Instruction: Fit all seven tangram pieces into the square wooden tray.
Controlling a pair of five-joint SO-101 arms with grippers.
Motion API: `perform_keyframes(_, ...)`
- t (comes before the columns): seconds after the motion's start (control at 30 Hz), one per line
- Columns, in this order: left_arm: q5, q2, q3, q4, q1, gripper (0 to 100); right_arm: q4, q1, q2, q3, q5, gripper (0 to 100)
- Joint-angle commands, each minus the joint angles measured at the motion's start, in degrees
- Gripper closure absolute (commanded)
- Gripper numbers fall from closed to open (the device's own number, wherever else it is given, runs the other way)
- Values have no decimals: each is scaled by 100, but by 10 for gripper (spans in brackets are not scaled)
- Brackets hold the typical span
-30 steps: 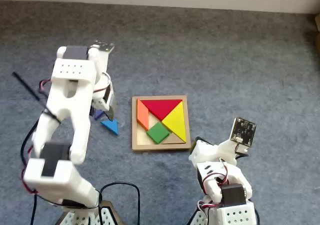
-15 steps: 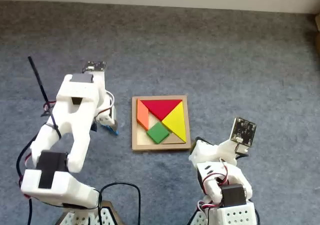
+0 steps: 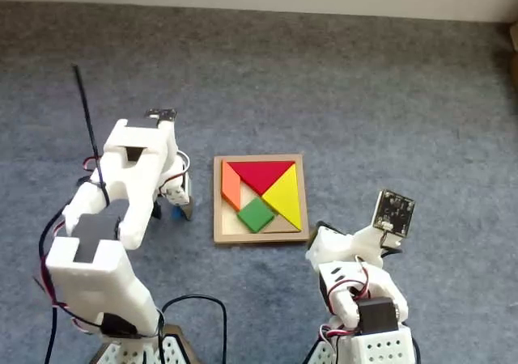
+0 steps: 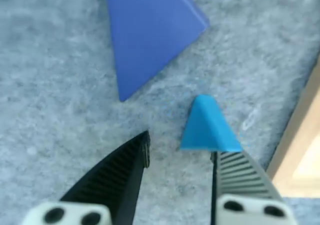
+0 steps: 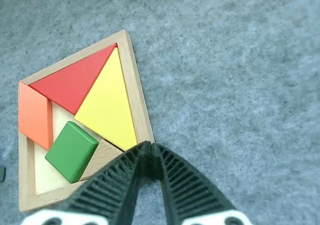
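Left gripper (image 4: 180, 146) hangs spread apart, right-hand jaw at a small light-blue triangle (image 4: 206, 125) lying near the square wooden tray (image 3: 259, 239). A darker blue triangle (image 4: 150, 30) is cut off at the frame edge. From above, the left arm (image 3: 129, 186) hides most of both. The tray holds an orange parallelogram (image 3: 231, 188), green square (image 3: 256, 215), red triangle (image 3: 261, 174) and yellow triangle (image 3: 285, 198). The right gripper (image 5: 150, 150) is pinched closed by the tray's corner.
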Motion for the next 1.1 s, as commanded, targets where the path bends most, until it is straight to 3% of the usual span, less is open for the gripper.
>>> perform_keyframes(0.0,44,207,-611,-44,-75,789,-101,75,-84,593,44,994)
perform_keyframes(0.77,9,356,-1165,167,127,800,-101,92,-84,593,44,994)
perform_keyframes(1.07,9,356,-1165,167,488,974,-101,92,-84,593,53,994)
